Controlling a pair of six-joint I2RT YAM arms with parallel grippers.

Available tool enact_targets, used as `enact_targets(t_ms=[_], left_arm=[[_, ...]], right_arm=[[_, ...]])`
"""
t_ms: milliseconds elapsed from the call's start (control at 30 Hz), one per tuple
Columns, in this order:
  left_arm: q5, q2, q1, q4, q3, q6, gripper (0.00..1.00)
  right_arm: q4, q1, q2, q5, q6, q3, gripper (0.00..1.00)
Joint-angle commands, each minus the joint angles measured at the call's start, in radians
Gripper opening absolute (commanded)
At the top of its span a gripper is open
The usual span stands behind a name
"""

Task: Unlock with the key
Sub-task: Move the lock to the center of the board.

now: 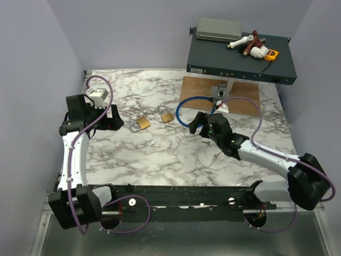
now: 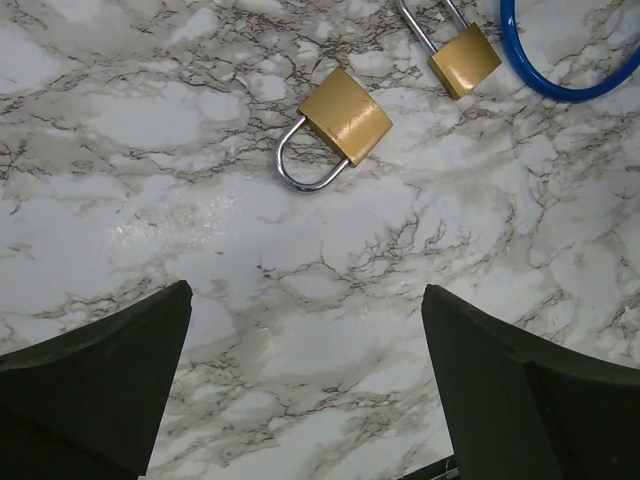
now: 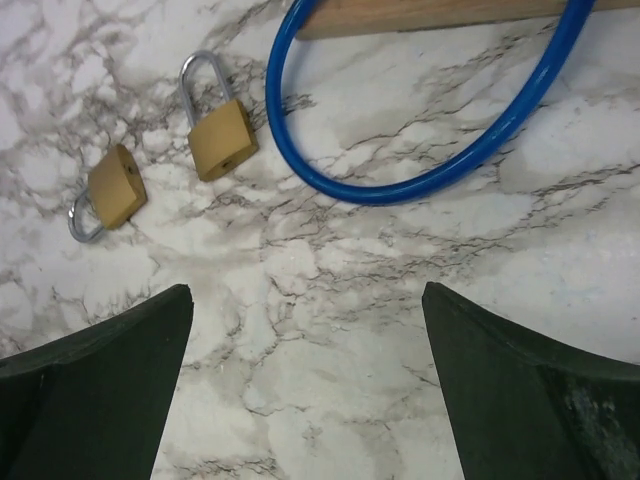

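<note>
Two brass padlocks with silver shackles lie on the marble table. The larger one (image 1: 140, 123) (image 2: 345, 117) (image 3: 117, 186) is on the left, the smaller one (image 1: 166, 116) (image 2: 465, 60) (image 3: 222, 139) just to its right. The key does not show in any view. My left gripper (image 1: 113, 119) (image 2: 305, 295) hovers open left of the larger padlock, holding nothing. On the other side, right of the smaller padlock, my right gripper (image 1: 197, 124) (image 3: 305, 295) stands open with only bare marble between its fingers.
A blue cable loop (image 1: 183, 113) (image 3: 420, 180) (image 2: 560, 75) lies by the right gripper, partly on a wooden board (image 1: 242, 96). Behind it a dark rack unit (image 1: 240, 61) carries a grey box (image 1: 217, 29) and pipe fittings (image 1: 250, 45). Purple walls close in on both sides.
</note>
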Motion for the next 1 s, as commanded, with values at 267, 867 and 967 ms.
enact_targets(t_ms=[267,867,967], left_arm=[[0.019,0.056,0.007,-0.074,0.062,0.026,0.99],[0.047,0.083,0.004,-0.2,0.054,0.135,0.99],[0.043,0.073,0.002,-0.214,0.05,0.154,0.99]], right_arm=[[-0.079,0.183,0.336,0.094,-0.185,0.343,1.0],[-0.198,0.196,0.726,0.048,-0.261,0.72,0.9],[-0.221,0.197,0.807,0.057,-0.284,0.836,0.88]])
